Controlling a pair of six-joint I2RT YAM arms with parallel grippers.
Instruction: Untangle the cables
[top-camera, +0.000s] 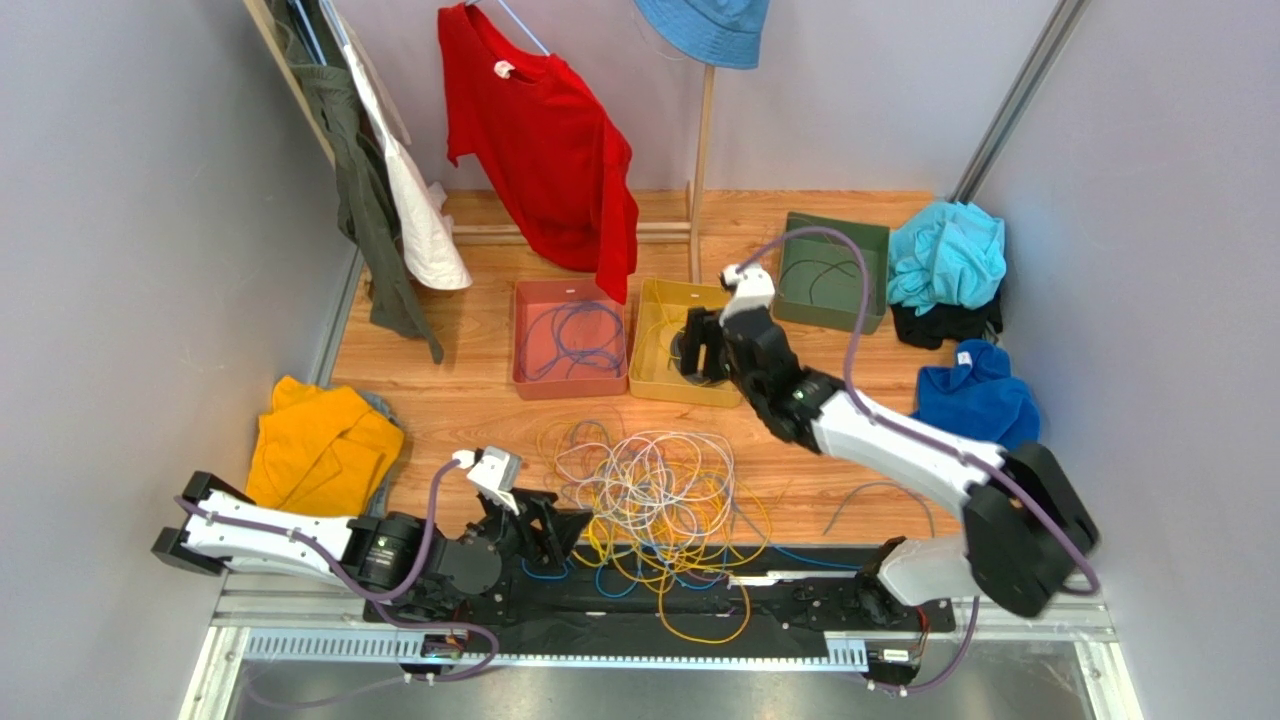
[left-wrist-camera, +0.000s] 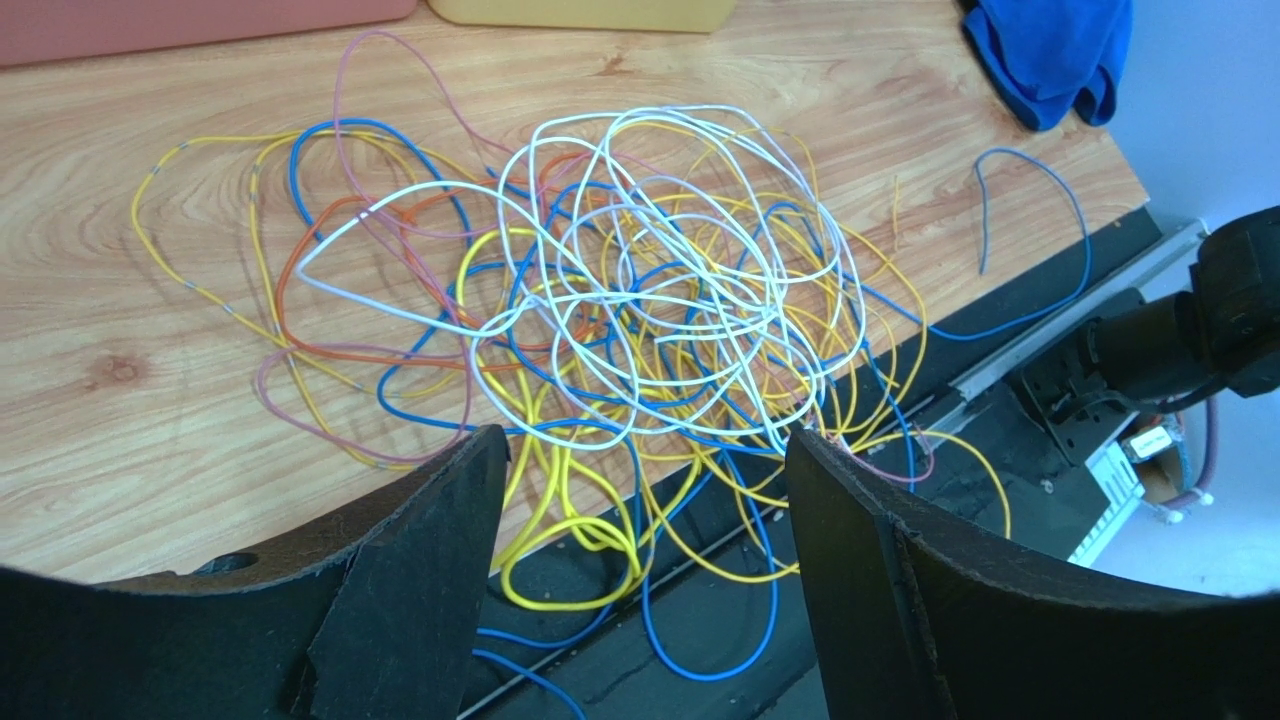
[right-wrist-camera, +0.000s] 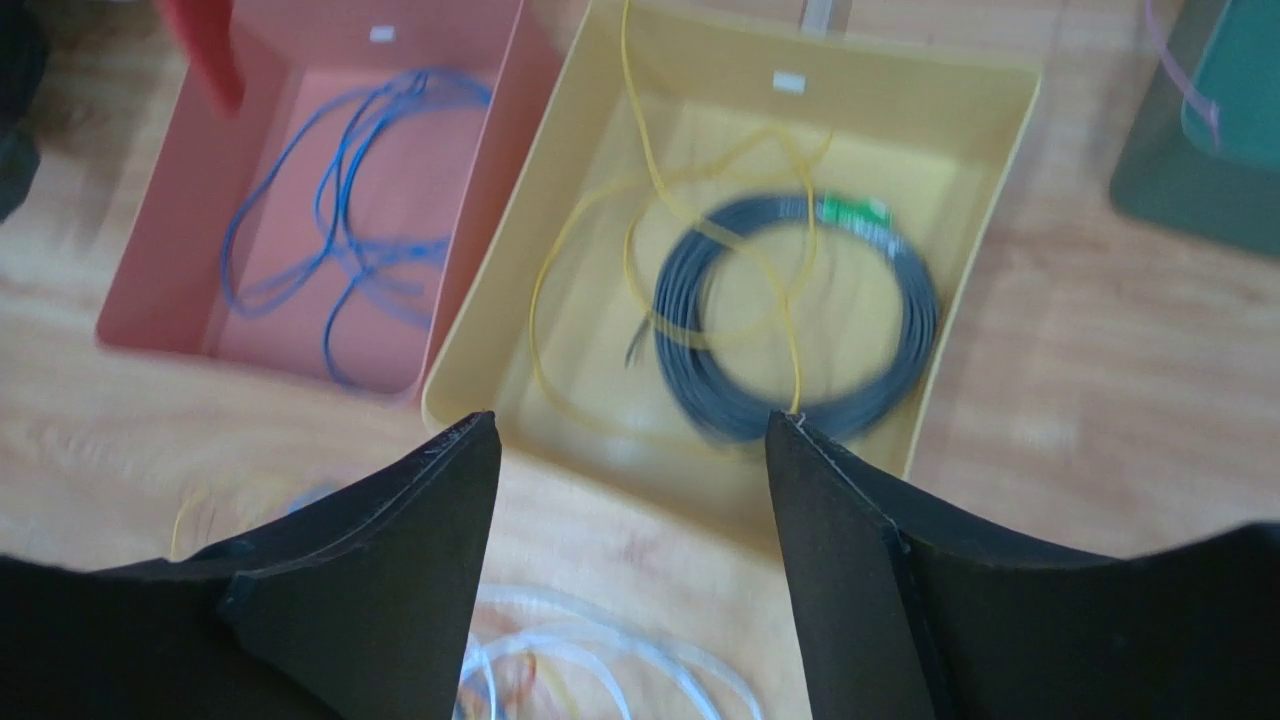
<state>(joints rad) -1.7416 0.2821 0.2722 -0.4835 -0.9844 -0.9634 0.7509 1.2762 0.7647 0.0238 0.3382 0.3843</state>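
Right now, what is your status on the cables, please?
Left jaws open, empty, beside cables. Right jaws open, empty, over yellow bin. Cables in one tangle; some loops spill onto black base rail.

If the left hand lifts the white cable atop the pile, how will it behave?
Probably floppy: the white cable lies in loose loops. It would likely drag others, since yellow cables and blue cables weave through it. Thin, so it may slip from the left hand.

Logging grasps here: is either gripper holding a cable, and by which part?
Nothing is held. The left gripper stands open at the edge of the tangled cables; the right gripper stands open above the yellow bin.
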